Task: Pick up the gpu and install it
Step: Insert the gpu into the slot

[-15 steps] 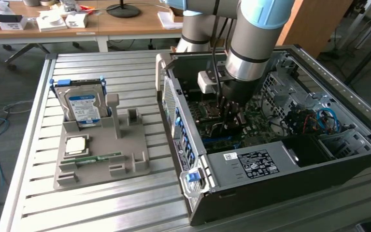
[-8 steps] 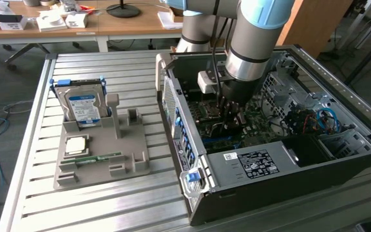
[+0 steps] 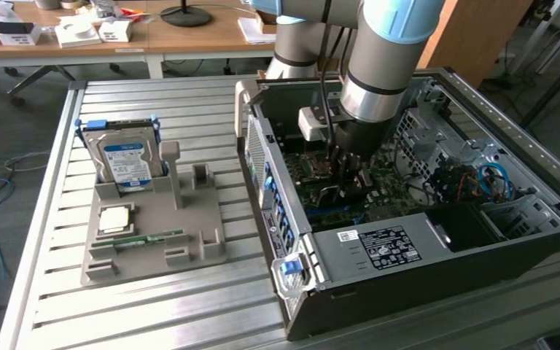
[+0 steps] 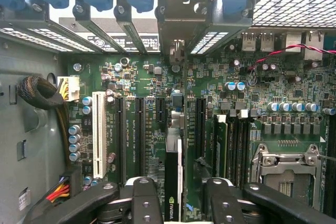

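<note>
The gpu (image 4: 173,182) stands on edge in a motherboard slot, a thin dark card with a green logo near its end. Its metal bracket (image 4: 177,51) meets the case's rear slot openings. My gripper (image 4: 182,187) straddles the card, open, with a black finger (image 4: 144,198) on one side and another finger (image 4: 223,198) on the other, each a clear gap away from it. In the exterior view the gripper (image 3: 350,179) reaches down into the open computer case (image 3: 436,240), over the motherboard.
A grey holder (image 3: 187,244) on the slatted metal table carries a hard drive (image 3: 125,157), a processor chip (image 3: 114,217) and a green memory stick (image 3: 149,237). Inside the case are a white slot (image 4: 98,129), memory sticks (image 4: 236,145), the processor socket (image 4: 286,166) and cable bundles (image 4: 39,93).
</note>
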Robot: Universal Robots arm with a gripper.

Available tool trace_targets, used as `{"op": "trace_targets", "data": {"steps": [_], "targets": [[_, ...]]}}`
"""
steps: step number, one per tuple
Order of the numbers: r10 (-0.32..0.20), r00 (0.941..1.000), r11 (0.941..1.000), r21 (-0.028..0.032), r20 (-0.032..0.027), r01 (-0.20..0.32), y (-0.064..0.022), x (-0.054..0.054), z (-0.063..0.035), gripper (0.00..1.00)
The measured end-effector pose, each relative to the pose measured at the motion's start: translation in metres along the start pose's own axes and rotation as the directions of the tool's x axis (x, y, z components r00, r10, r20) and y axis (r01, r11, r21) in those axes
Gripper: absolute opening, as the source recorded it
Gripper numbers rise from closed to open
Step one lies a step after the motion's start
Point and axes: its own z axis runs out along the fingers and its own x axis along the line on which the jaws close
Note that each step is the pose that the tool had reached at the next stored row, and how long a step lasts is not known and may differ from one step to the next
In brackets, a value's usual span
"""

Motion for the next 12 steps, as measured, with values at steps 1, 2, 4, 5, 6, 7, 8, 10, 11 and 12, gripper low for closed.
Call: {"op": "trace_targets", "data": {"steps": [1, 2, 4, 5, 6, 7, 8, 10, 11, 12], "targets": [[0.0, 1.0, 1.0, 0.0, 0.0, 0.0, 0.0, 0.0, 0.0, 0.4], [0.0, 1.0, 1.0, 0.0, -0.0001, 0.0, 0.0, 0.0, -0.0003, 0.4], [0.0, 1.0, 1.0, -0.0001, -0.0001, 0.0, 0.0, 0.0, -0.0027, 0.4], [0.0, 1.0, 1.0, 0.0, -0.0001, 0.0, 0.0, 0.0, -0.0046, 0.4], [0.0, 1.0, 1.0, 0.0, -0.0001, 0.0, 0.0, 0.0, -0.007, 0.4], [0.0, 1.0, 1.0, 0.0001, 0.0001, 0.0, -0.0001, 0.0, -0.0093, 0.4], [0.0, 1.0, 1.0, 0.0, 0.0, 0.0, -0.0001, 0.0, -0.0118, 0.4], [0.0, 1.0, 1.0, 0.0001, 0.0, 0.0, -0.0001, 0.0, -0.0163, 0.4], [0.0, 1.0, 1.0, 0.0, -0.0001, 0.0, -0.0002, 0.0, -0.0187, 0.4], [0.0, 1.0, 1.0, 0.0, -0.0001, 0.0, -0.0002, 0.0, -0.0213, 0.4]]}}
